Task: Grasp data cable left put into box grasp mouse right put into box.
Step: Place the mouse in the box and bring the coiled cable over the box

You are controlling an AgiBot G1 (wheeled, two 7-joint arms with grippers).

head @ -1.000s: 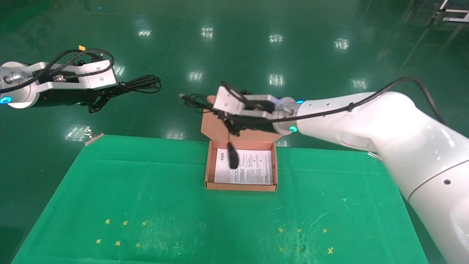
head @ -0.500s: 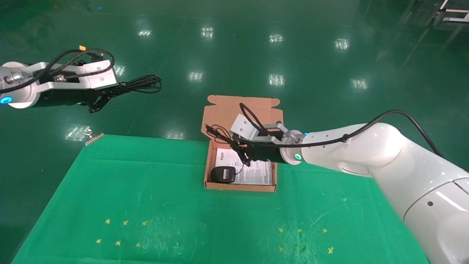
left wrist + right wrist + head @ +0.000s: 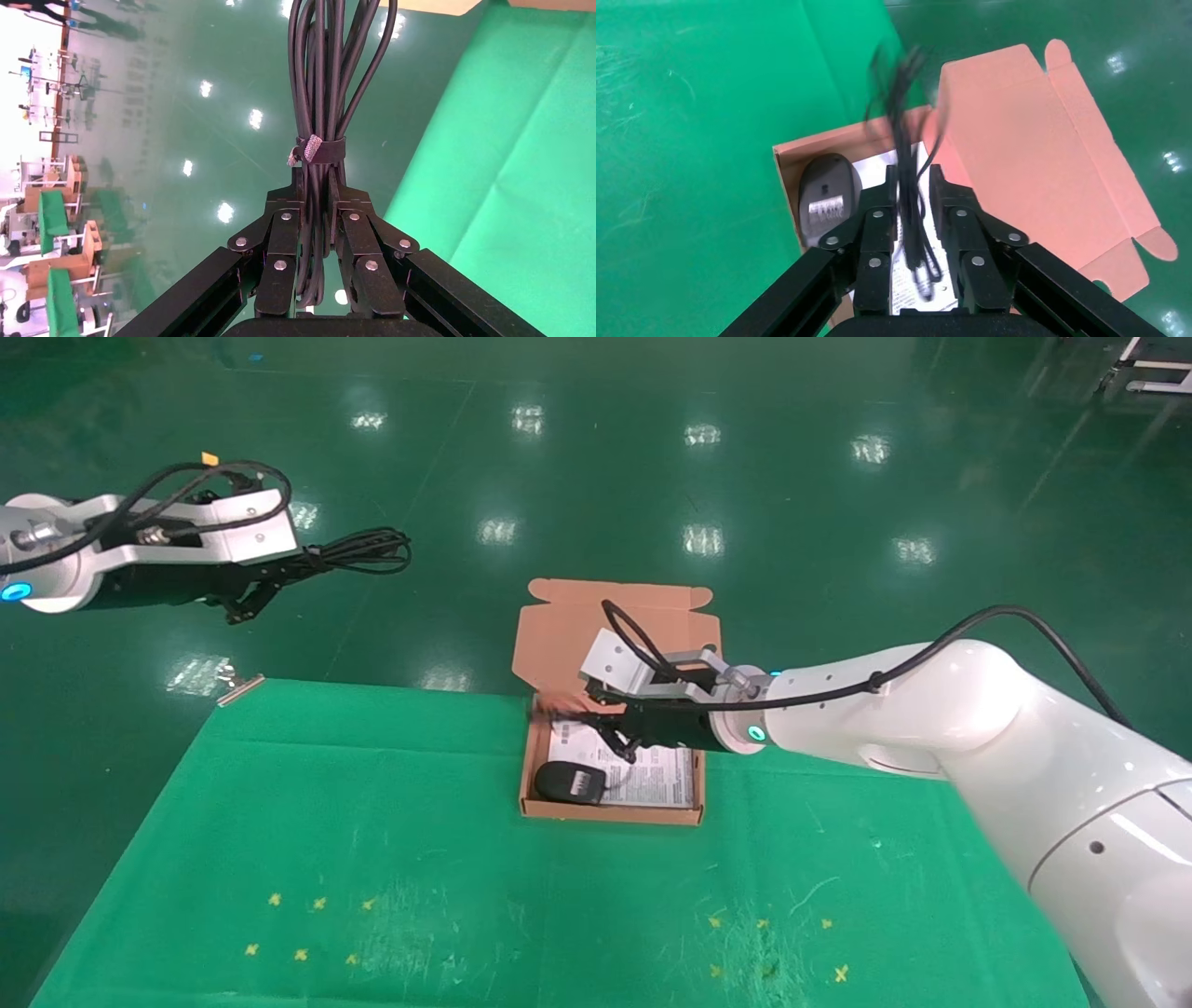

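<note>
The salmon-orange box [image 3: 610,815] lies open at mid-table, lid [image 3: 559,635] folded back. The black mouse [image 3: 568,782] lies underside up in its near-left corner; it also shows in the right wrist view [image 3: 828,193]. My right gripper [image 3: 607,733] hovers low over the box. Its jaws [image 3: 914,179] stand slightly apart, and the mouse's thin cord [image 3: 905,105] hangs blurred and loose between them. My left gripper [image 3: 265,584] is held up beyond the table's far-left corner. It is shut on the data cable [image 3: 358,551] just below the tie [image 3: 320,149].
Green cloth [image 3: 372,859] covers the table, with small yellow marks near the front. A metal clip [image 3: 237,689] sits at the far-left corner. A white printed sheet [image 3: 666,775] lines the box. Shiny green floor lies beyond the table.
My right gripper came down from above the lid to just over the box. The dangling mouse landed in the box. The cord now swings loose. The left arm has not moved.
</note>
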